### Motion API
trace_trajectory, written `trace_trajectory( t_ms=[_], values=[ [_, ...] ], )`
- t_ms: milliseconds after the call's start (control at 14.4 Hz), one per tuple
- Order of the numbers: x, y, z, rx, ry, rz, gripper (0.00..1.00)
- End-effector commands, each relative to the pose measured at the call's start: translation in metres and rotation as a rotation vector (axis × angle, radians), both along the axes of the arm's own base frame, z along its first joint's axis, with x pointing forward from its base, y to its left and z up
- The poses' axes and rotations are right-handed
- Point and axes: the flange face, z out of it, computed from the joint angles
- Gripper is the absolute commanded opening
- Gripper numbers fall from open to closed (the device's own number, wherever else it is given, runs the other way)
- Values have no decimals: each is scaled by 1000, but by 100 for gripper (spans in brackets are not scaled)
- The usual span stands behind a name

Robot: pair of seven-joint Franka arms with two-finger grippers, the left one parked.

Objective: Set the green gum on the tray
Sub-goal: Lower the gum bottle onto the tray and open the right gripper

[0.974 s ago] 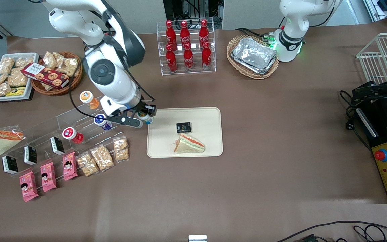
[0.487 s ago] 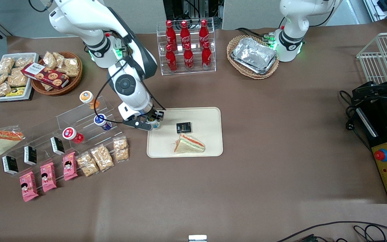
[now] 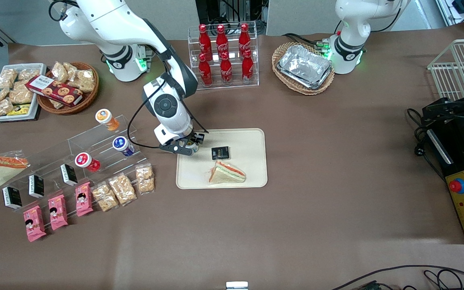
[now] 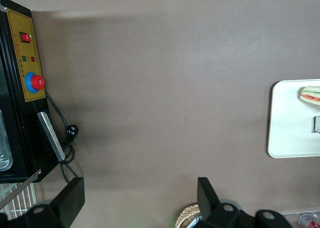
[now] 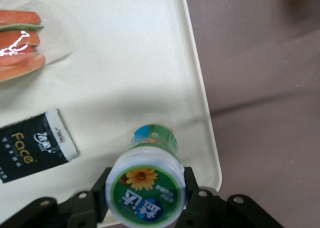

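Note:
My right gripper (image 3: 191,146) is shut on the green gum (image 5: 146,187), a small white bottle with a green lid and a teal label. It holds the bottle on the cream-beige tray (image 3: 252,139), near the tray's corner toward the working arm's end and farther from the front camera. In the right wrist view the bottle stands on the tray (image 5: 140,63), with the fingers (image 5: 196,193) clamped on both sides of the lid. In the front view the gum (image 3: 194,147) is mostly hidden by the gripper.
A black packet (image 3: 220,153) and a wrapped sandwich (image 3: 227,172) lie on the tray beside the gripper. A clear acrylic rack (image 3: 95,141) holds orange-lidded (image 3: 106,119), blue-lidded (image 3: 122,145) and red-lidded (image 3: 86,161) bottles. Cola bottles (image 3: 223,54) stand in a rack farther back.
My right gripper has lowered the green gum onto the tray near its corner. The rest has not moved.

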Motion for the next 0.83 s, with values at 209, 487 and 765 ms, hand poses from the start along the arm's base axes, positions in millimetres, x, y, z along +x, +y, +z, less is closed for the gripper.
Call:
trace_trajectory(
  t_ms=[209, 487, 765],
  values=[
    [9, -3, 17, 36, -15, -41, 100],
    [31, -41, 58, 53, -16, -46, 100],
    [56, -103, 119, 83, -40, -34, 100]
  ],
)
